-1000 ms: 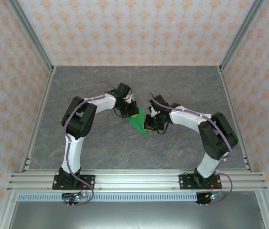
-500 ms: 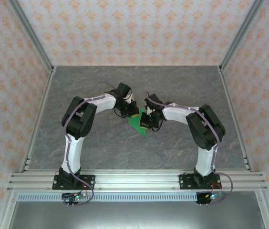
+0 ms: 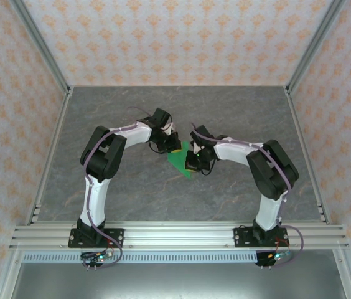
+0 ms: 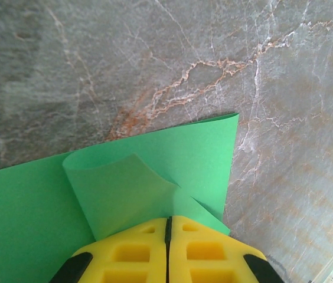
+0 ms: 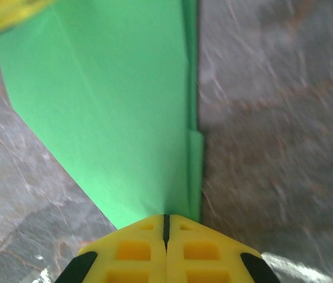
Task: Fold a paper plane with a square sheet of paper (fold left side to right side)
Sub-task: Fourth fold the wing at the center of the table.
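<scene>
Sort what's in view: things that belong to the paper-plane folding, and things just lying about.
Job: green paper, part folded; left claw, shut on its curled flap; right claw, shut, at the folded edge.
Not the job: grey marbled tabletop; metal frame rail; patterned walls.

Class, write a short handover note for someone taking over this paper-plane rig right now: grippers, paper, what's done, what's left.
Left gripper: shut, tips on a curled-over flap of the green paper; I cannot tell whether it pinches or presses.
Right gripper: shut, tips at the paper's long folded edge.
Paper: on the table, mid-workspace between the two grippers, tapered and partly folded.
Done: at least one long fold is creased.
Left: flatten the curled flap and make the remaining folds; not a finished dart yet.
</scene>
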You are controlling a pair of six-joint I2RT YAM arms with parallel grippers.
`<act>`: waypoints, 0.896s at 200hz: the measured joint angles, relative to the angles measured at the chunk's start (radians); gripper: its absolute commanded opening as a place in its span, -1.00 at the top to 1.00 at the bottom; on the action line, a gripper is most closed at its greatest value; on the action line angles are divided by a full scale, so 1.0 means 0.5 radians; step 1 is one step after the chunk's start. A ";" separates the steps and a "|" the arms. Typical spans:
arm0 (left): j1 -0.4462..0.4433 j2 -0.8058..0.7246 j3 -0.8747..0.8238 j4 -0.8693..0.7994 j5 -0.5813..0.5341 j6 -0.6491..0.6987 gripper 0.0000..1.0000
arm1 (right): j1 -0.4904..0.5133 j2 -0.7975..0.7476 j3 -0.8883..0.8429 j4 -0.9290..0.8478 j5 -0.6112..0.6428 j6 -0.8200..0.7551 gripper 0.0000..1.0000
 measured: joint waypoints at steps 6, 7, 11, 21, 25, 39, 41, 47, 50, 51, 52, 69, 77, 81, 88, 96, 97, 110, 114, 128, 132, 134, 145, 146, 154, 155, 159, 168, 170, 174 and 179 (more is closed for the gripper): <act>0.000 -0.001 0.000 0.000 0.000 0.000 0.85 | 0.002 -0.020 -0.006 -0.019 0.000 0.001 1.00; 0.000 0.000 0.000 0.000 0.001 0.000 0.85 | 0.002 -0.022 -0.006 -0.021 0.000 0.001 1.00; 0.000 0.000 0.000 0.000 0.000 0.000 0.85 | 0.003 -0.035 -0.006 -0.030 0.000 0.008 1.00; 0.000 0.000 0.002 -0.002 0.000 0.000 0.85 | 0.005 -0.065 -0.005 -0.031 -0.001 0.014 1.00; 0.000 0.000 0.002 -0.002 0.000 0.000 0.85 | 0.005 -0.077 -0.005 -0.031 -0.002 0.018 1.00; 0.000 0.000 0.002 -0.002 0.000 0.000 0.85 | 0.009 -0.115 0.008 -0.029 -0.002 0.040 1.00; 0.000 0.000 0.002 -0.002 0.000 -0.001 0.85 | 0.009 -0.120 0.011 -0.027 -0.002 0.040 1.00; 0.000 0.000 0.002 -0.002 0.000 -0.001 0.85 | 0.009 -0.127 0.023 -0.021 -0.002 0.051 1.00; 0.000 0.000 0.002 -0.002 0.000 -0.001 0.85 | 0.009 -0.128 0.031 -0.018 -0.003 0.055 1.00; 0.000 0.000 0.002 -0.002 0.000 -0.001 0.85 | 0.009 -0.128 0.033 -0.018 -0.003 0.056 1.00; 0.000 0.000 0.002 -0.002 0.000 -0.001 0.85 | 0.009 -0.128 0.034 -0.017 -0.002 0.058 1.00; 0.000 0.000 0.002 -0.002 0.000 -0.001 0.85 | 0.009 -0.117 0.072 0.037 -0.005 0.090 1.00; 0.000 0.000 0.002 -0.002 0.000 0.000 0.85 | 0.009 -0.098 0.088 0.072 -0.013 0.111 1.00; 0.000 0.000 0.002 -0.002 0.000 0.000 0.85 | 0.009 -0.085 0.097 0.095 -0.015 0.121 1.00; 0.000 0.000 0.002 -0.002 0.000 -0.001 0.85 | 0.009 -0.050 0.109 0.142 -0.024 0.146 1.00; 0.000 0.000 0.002 -0.002 0.000 -0.001 0.85 | 0.009 -0.005 0.126 0.179 -0.031 0.169 1.00; 0.000 0.000 0.002 -0.002 0.000 -0.001 0.85 | 0.009 0.005 0.130 0.186 -0.032 0.175 1.00; 0.000 0.000 0.002 -0.002 0.000 -0.001 0.85 | 0.009 0.086 0.151 0.236 -0.032 0.198 1.00; 0.000 0.000 0.002 -0.002 0.000 -0.001 0.85 | 0.009 0.108 0.156 0.244 -0.031 0.206 1.00; 0.000 0.000 0.002 -0.002 0.000 -0.001 0.85 | 0.009 0.171 0.173 0.265 -0.032 0.225 1.00; 0.000 0.000 0.002 -0.002 0.001 -0.001 0.85 | 0.009 0.183 0.179 0.266 -0.032 0.226 1.00; 0.000 0.000 0.002 -0.002 0.000 -0.001 0.85 | 0.009 0.189 0.181 0.266 -0.032 0.227 1.00; 0.000 0.000 0.002 -0.002 0.000 0.000 0.85 | 0.009 0.215 0.196 0.261 -0.037 0.230 1.00; 0.000 0.000 0.002 -0.002 0.000 0.000 0.85 | 0.009 0.217 0.198 0.260 -0.038 0.231 1.00; 0.000 0.000 0.002 -0.002 0.000 -0.001 0.85 | 0.009 0.223 0.205 0.251 -0.041 0.230 1.00; 0.000 0.000 0.002 -0.002 0.000 -0.001 0.85 | 0.009 0.223 0.206 0.248 -0.041 0.230 1.00; 0.000 0.000 0.002 -0.002 0.000 -0.001 0.85 | 0.009 0.223 0.208 0.243 -0.042 0.229 1.00; 0.000 0.000 0.002 -0.002 0.000 0.000 0.85 | 0.009 0.223 0.215 0.224 -0.041 0.221 1.00; 0.000 0.000 0.002 -0.002 0.000 -0.001 0.85 | 0.009 0.223 0.217 0.219 -0.041 0.217 1.00; 0.000 0.000 0.002 -0.002 0.000 0.000 0.85 | 0.009 0.223 0.220 0.209 -0.040 0.214 1.00; 0.000 0.000 0.002 -0.002 0.000 0.000 0.85 | 0.009 0.223 0.223 0.190 -0.039 0.200 1.00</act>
